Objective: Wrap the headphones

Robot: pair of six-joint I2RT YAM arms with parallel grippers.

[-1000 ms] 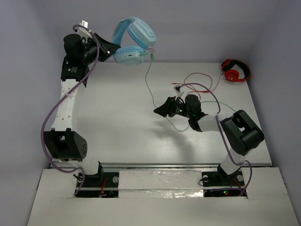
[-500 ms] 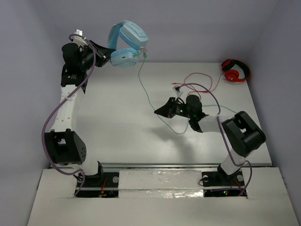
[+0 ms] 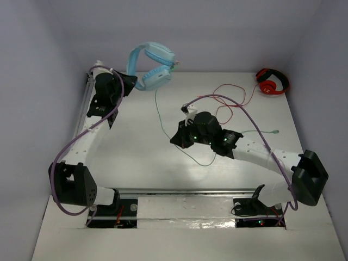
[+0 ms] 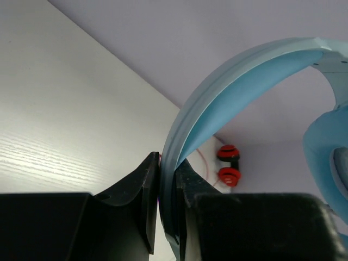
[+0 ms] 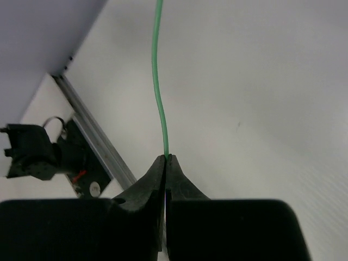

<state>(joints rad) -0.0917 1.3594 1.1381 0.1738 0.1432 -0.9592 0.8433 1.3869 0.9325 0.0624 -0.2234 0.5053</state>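
My left gripper is clamped tight on the headband of the blue headphones, with the band pinched edge-on between both fingers. The headphones are held up off the table, above its far edge toward the far left corner, and reach out beyond the fingers. My right gripper is fully closed on the thin green cable, which comes straight out of the fingertips. From above, that gripper hangs over the middle of the table. The cable runs from it to the headphones, and its slack loops toward the near edge and then off toward the right edge. The red headphones lie in the far right corner, and their red cable curls toward the middle.
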